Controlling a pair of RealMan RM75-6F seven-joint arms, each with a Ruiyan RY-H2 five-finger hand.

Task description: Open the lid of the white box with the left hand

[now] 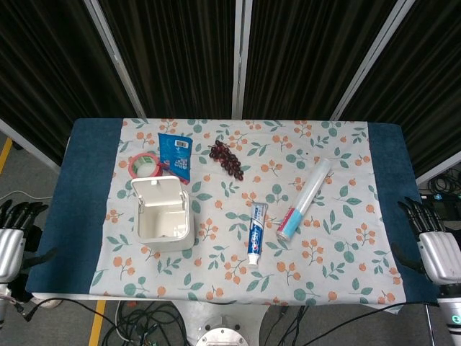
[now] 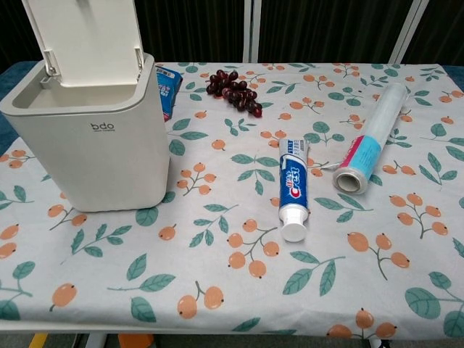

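Listed by size: one table, blue-topped, covered by one floral cloth printed with leaves and orange fruit. One white box stands on the cloth's left part, well apart from both hands; its one lid is raised upright on the far edge, and the hollow inside shows, pale and bare as far as visible. In the chest view the box carries the mark "bdo" on its front wall, the lid rising above it. One clear roll with a blue and pink label lies diagonally right of centre. One toothpaste tube lies just left of it, cap toward the near edge. One blue packet lies behind the box, touching one red tape ring to its left. One bunch of dark grapes lies near the packet's right. Two hands: the left hand sits off the table's left edge, fingers spread, holding nothing; the right hand sits off the right edge, fingers likewise extended and empty.
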